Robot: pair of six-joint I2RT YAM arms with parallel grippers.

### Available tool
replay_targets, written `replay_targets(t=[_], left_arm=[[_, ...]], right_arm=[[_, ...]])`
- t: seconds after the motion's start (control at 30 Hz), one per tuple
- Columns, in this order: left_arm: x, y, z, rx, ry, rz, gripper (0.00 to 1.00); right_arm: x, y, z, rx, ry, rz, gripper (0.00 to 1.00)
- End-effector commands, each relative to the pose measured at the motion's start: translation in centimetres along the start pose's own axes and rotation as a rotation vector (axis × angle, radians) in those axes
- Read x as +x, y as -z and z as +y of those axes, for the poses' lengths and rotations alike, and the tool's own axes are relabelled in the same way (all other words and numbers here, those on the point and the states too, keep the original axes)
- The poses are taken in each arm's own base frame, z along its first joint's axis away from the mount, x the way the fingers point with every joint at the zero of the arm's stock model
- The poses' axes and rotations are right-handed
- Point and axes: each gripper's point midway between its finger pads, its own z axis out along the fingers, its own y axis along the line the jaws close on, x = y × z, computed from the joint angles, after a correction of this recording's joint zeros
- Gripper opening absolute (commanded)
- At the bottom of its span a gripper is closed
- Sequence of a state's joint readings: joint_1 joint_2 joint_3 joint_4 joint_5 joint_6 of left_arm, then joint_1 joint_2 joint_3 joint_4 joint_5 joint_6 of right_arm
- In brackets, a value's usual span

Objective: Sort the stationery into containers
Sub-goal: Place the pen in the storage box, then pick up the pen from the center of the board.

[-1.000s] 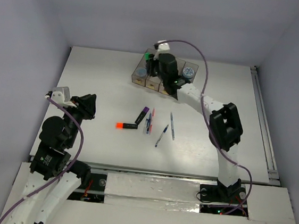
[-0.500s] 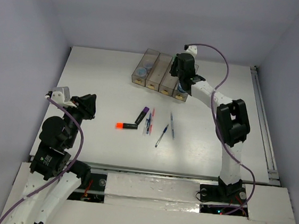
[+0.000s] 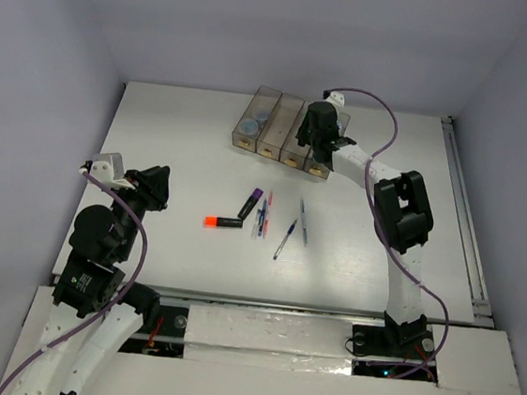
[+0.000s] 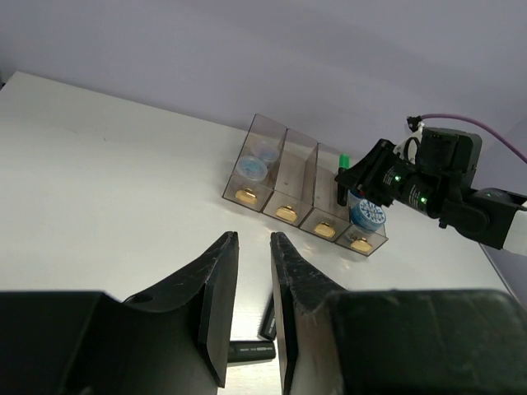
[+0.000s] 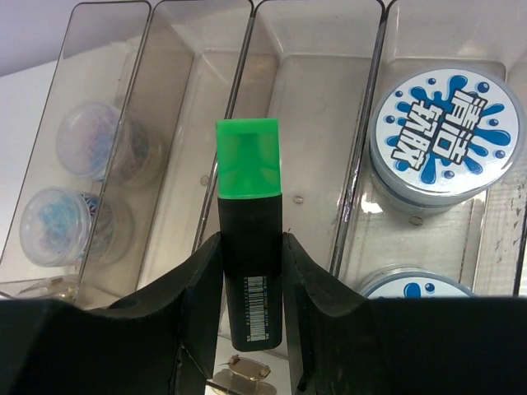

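My right gripper [image 5: 251, 240] is shut on a green highlighter [image 5: 248, 206] with a black body, held cap forward over the four smoky-brown bins [image 5: 366, 107], about above the wall between the second and third. It hovers over the row's right half in the top view [image 3: 316, 132]. The leftmost bin holds two pale blue tubs [image 5: 97, 140]; the rightmost holds two blue-and-white tubs [image 5: 445, 136]. On the table lie an orange highlighter [image 3: 221, 221], a purple highlighter [image 3: 251, 202], a pink pen [image 3: 267, 212] and three blue pens [image 3: 284, 239]. My left gripper [image 3: 156, 186] is slightly open, empty, far left.
The bins [image 3: 268, 134] stand at the table's far middle, each with a tan end piece facing me. The loose pens and highlighters lie between the two arms. A rail [image 3: 464, 219] runs along the table's right edge. Grey walls close in the back and sides.
My right gripper has carried the green highlighter rightward along the row of bins, then settled slightly back left and lower. The left arm has not moved.
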State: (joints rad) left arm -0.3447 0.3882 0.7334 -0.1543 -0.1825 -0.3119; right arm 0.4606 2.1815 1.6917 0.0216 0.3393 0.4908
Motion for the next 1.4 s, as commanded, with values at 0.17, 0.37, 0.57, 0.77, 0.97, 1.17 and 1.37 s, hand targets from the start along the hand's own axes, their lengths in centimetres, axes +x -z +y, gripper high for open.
replay_targets(t=[0.17,0.37,0.57,0.77,0.97,1.17,1.37], left_arm=[[-1.4,0.0,-0.7,0.029,0.001,-0.051,0.2],[-1.5,0.0,-0.7,0.031,0.003,-0.052,0.2],[-1.5,0.0,-0.7,0.031,0.003,-0.052,0.2],[-1.5,-0.1,-0.7,0.027,0.003,-0.051,0.2],[-1.6,-0.1,-0.5,0.021,0.002,-0.056,0.11],[-1.7,0.0,-0.2,0.002,0.008,-0.063,0.02],[-1.7,0.0,-0.4,0.012,0.009,-0.062,0.08]], right_arm=[[-2.1,0.1,0.5,-0.022,-0.045,-0.048,0.25],[-1.9,0.2,0.7,-0.033,-0.035,-0.03,0.6],[-4.5,3.4,2.9,-0.176,0.002,-0.071,0.49],[-0.9,11.3,10.8,-0.609,0.213,0.003,0.0],[11.1,22.8,17.7,-1.03,0.518,0.273,0.09],[20.1,24.8,17.0,-1.021,0.728,0.45,0.72],[21.5,25.3,17.2,-1.02,0.82,0.479,0.74]])
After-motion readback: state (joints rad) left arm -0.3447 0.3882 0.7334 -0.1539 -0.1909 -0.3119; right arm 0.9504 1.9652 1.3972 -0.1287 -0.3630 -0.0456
